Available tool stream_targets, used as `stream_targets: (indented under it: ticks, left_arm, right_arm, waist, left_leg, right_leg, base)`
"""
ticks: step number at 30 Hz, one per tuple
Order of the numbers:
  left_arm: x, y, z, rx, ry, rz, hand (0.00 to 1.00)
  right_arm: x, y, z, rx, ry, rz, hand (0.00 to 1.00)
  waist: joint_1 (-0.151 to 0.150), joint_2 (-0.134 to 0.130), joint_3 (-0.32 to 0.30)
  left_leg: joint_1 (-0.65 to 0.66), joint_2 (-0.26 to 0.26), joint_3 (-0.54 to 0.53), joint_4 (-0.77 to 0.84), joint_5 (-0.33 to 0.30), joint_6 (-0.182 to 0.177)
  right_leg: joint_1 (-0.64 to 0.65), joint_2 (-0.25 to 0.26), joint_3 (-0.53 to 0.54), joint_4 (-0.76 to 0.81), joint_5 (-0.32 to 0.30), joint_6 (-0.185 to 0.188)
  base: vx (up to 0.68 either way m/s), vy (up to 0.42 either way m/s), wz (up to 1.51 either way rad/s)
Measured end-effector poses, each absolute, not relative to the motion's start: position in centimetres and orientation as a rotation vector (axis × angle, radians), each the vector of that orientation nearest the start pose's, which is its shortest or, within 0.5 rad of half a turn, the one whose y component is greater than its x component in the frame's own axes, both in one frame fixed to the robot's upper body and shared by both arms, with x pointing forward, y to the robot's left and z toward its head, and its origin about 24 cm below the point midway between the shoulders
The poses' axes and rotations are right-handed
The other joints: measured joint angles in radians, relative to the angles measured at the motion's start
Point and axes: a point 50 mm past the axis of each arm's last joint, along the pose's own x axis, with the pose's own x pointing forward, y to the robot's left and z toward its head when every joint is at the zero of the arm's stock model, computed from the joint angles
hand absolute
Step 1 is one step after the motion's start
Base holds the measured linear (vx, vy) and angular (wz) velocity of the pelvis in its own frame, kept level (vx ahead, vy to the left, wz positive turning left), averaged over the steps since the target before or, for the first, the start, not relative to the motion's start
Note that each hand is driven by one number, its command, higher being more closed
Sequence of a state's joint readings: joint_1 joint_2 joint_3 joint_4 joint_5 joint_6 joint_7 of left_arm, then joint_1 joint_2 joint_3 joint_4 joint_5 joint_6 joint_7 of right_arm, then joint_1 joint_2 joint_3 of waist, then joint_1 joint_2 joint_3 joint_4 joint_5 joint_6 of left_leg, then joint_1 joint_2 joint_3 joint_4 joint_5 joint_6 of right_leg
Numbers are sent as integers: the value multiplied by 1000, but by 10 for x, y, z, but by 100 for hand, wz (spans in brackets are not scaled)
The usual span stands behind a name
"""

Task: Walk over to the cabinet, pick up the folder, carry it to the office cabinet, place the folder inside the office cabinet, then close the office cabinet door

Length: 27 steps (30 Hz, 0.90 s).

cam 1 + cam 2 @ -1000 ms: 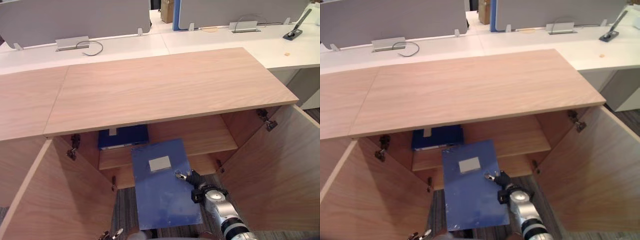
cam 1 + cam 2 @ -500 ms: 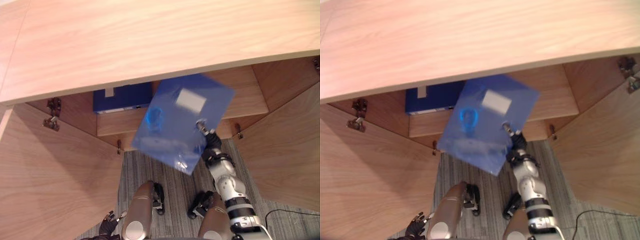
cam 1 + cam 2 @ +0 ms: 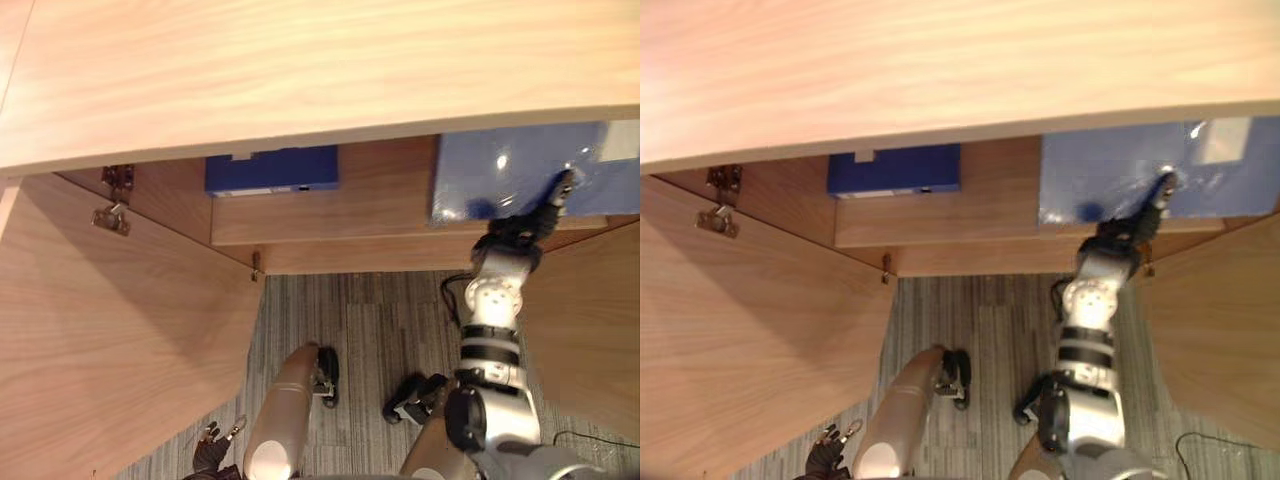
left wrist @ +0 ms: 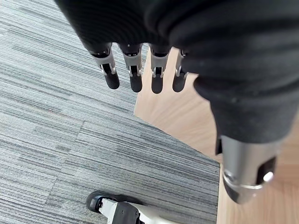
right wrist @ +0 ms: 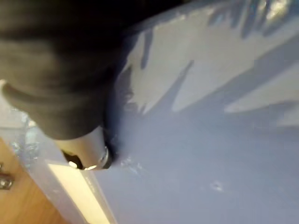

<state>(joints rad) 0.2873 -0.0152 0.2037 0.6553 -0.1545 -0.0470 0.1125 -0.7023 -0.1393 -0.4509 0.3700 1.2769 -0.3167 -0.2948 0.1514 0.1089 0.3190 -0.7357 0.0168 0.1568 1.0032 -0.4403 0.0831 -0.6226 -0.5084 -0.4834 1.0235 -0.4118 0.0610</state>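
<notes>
The blue folder point(image 3: 500, 170) with a white label lies flat in the right part of the open office cabinet, over the wooden shelf point(image 3: 350, 215) and partly under the cabinet top point(image 3: 300, 70). My right hand point(image 3: 520, 228) reaches up to the folder's near edge and is shut on it. The thumb point(image 5: 88, 149) presses on the glossy blue cover point(image 5: 210, 140), and the other fingers are hidden below. My left hand point(image 3: 212, 452) hangs low beside the left door, its fingers point(image 4: 135, 70) straight and holding nothing.
A second dark blue file point(image 3: 272, 170) sits on the shelf's left part. The left door point(image 3: 110, 330) and the right door point(image 3: 590, 320) stand swung wide open towards me. Grey striped carpet point(image 3: 370, 330) lies between them.
My right hand has swung the folder to the right and further in, from in front of the shelf's middle to its right part under the cabinet top. The camera now looks more steeply down.
</notes>
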Motion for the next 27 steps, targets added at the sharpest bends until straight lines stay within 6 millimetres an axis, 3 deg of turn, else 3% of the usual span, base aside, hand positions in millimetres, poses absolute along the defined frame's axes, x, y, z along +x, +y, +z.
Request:
stream_targets:
  ticks: [8, 12, 17, 18, 27]
  left_arm:
    - [97, 200, -130, -146, 840, 472, 0]
    - [101, 199, -128, -128, 826, 458, 0]
    - [108, 200, -125, -121, 801, 449, 0]
    - [109, 199, -124, -118, 799, 446, 0]
    - [116, 200, -121, -131, 776, 463, 0]
  right_arm:
    - [358, -302, 236, 1459, -626, -509, 100]
    - [361, -316, 253, 1433, -602, -522, 100]
    - [364, -319, 268, 1443, -591, -530, 100]
    - [364, -318, 271, 1443, -594, -523, 0]
    - [365, -310, 296, 1360, -630, -454, 0]
  waist:
    - [9, 1, 43]
    - [8, 4, 69]
    - [9, 11, 100]
    - [10, 14, 106]
    - [10, 15, 114]
  left_leg:
    - [-114, -20, -15, 39, 18, 2]
    - [-156, -33, -20, 45, 33, -6]
    - [-196, -39, -29, 49, 49, -3]
    - [-202, -40, -31, 49, 52, -3]
    - [-222, -39, -34, 49, 68, -7]
  right_leg:
    - [-95, -35, -7, 55, -3, -3]
    - [-132, -51, -8, 70, -6, -6]
    - [-165, -55, -8, 82, -7, -8]
    - [-170, -56, -8, 84, -8, -10]
    - [-199, -60, -4, 107, -17, -26]
  base:
    - [-14, -13, 14]
    - [-7, -23, 11]
    - [-13, -34, 9]
    - [-12, -36, 5]
    - [-12, -44, 3]
